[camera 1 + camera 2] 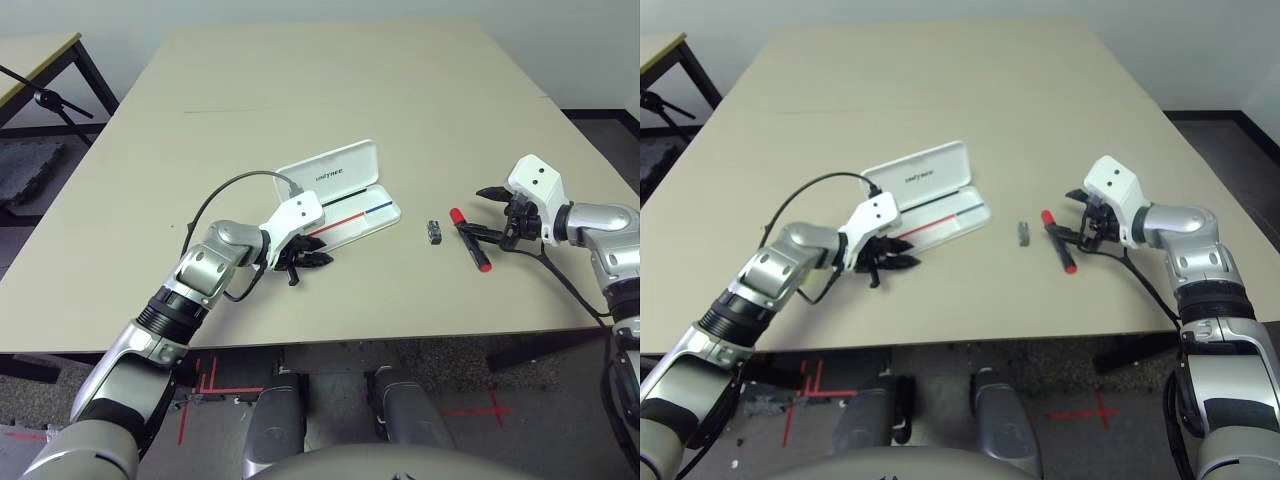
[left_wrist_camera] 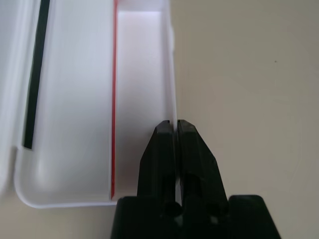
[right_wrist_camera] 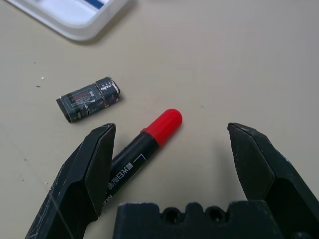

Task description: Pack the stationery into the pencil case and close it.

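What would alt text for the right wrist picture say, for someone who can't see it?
An open black pincer hovers over a red-capped black marker lying on a beige table. A small dark block lies just beyond the marker, and a corner of a white case shows farther off.

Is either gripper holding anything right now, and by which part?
The left gripper is shut on the pencil case, its jaws pinching the thin front wall of the tray at one end. The right gripper is open over the marker pen, holding nothing.

The right gripper (image 3: 172, 149) stands wide open around the red-and-black marker pen (image 3: 144, 149); the small dark block (image 3: 88, 98) lies beyond it.
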`<state>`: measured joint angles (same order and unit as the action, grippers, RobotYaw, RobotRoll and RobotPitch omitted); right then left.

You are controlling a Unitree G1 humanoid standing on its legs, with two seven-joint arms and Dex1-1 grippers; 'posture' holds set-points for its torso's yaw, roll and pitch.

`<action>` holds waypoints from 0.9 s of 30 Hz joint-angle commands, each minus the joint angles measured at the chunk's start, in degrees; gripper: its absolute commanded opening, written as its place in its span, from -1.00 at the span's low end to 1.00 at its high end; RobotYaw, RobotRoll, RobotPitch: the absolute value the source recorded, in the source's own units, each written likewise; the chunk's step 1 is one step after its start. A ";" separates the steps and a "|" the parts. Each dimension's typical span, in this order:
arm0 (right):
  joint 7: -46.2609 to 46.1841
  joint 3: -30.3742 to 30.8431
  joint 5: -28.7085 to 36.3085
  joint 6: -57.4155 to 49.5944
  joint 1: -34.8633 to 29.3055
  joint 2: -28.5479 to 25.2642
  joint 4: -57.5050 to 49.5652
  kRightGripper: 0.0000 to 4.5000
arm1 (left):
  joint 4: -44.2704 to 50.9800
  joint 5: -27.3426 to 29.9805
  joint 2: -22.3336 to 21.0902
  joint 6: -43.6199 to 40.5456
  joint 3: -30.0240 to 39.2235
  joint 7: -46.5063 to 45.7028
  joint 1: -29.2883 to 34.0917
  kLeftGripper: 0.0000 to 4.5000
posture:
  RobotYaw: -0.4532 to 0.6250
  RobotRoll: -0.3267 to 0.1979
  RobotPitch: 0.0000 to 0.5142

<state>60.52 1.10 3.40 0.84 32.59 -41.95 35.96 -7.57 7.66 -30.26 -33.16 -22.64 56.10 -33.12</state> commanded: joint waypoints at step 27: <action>-0.17 1.10 -0.83 1.24 1.27 2.01 1.75 1.00 | 5.89 -2.46 -9.09 29.68 0.85 15.23 9.62 -1.00 | -0.10 0.25 -0.61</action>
<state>60.30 1.67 2.97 1.59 33.27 -40.12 36.84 -1.19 5.58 -38.97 -4.66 -22.28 70.81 -24.04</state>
